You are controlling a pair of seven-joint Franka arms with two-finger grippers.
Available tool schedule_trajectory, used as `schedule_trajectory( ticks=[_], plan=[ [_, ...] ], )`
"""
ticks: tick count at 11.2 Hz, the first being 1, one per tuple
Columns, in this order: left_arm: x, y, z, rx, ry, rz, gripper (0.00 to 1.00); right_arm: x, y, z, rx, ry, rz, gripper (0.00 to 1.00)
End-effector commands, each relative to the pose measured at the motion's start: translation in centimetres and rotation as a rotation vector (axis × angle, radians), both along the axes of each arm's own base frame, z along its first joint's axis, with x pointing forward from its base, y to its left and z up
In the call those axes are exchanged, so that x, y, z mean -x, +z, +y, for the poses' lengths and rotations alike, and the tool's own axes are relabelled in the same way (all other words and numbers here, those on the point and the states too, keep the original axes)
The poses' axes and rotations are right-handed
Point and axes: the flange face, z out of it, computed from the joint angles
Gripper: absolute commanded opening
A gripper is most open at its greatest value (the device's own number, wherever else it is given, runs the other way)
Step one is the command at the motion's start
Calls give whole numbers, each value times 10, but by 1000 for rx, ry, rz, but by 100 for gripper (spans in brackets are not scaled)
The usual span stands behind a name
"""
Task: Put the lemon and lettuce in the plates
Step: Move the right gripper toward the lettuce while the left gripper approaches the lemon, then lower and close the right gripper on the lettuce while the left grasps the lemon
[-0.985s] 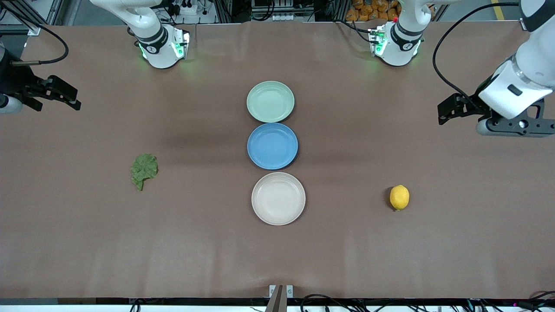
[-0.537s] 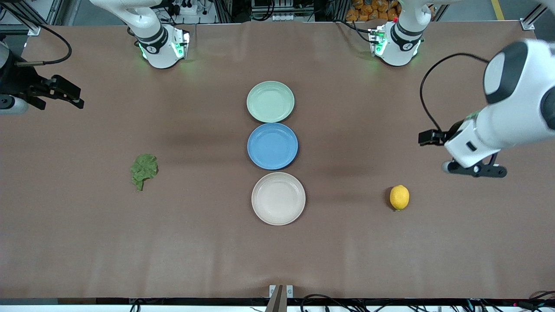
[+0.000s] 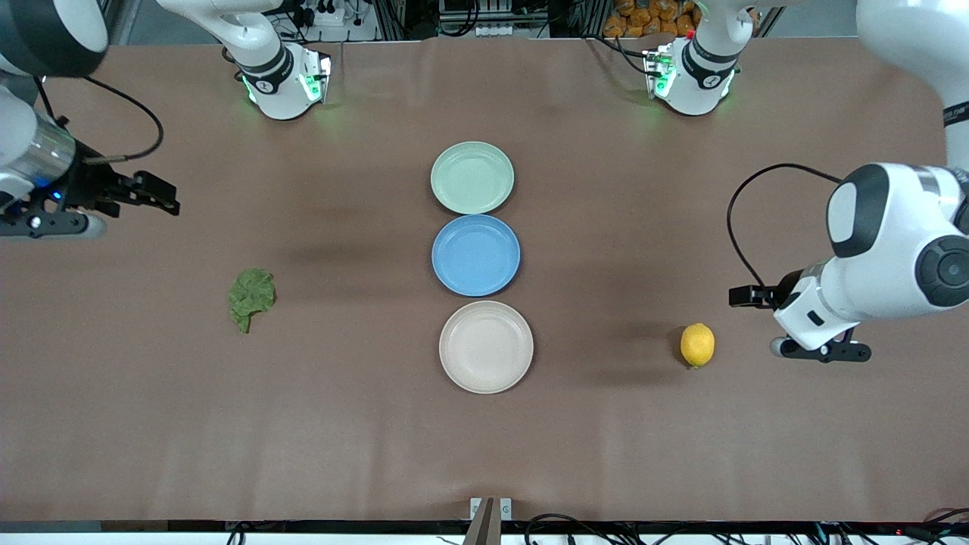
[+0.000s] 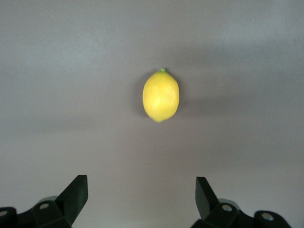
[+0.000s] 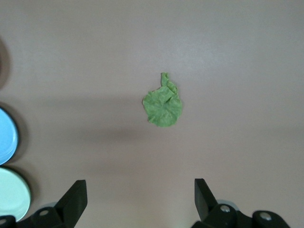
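One lemon (image 3: 697,345) lies lengthwise toward the front camera, nub nearest.

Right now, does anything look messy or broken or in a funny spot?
Nothing stands out. The lemon and the lettuce lie whole on the table, neither on a plate yet. The three plates sit level in a row, empty. The left gripper and right gripper are open.

I can read no text, label, brand, number or sign on anything before me; whatever marks there are stay too small.
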Motion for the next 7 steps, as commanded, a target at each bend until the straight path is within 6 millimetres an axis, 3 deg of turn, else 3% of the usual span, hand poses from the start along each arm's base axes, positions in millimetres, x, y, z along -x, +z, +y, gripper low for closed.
schedule_trajectory(
  ticks=[1,7],
  plan=[
    [-5,-45,-4,-9,-32,-35,100,2,-45,-1,-11,5,-7,100],
    [-6,-153,-16,-38,-90,-37,100,6,-142,1,-3,8,-28,100]
  ],
)
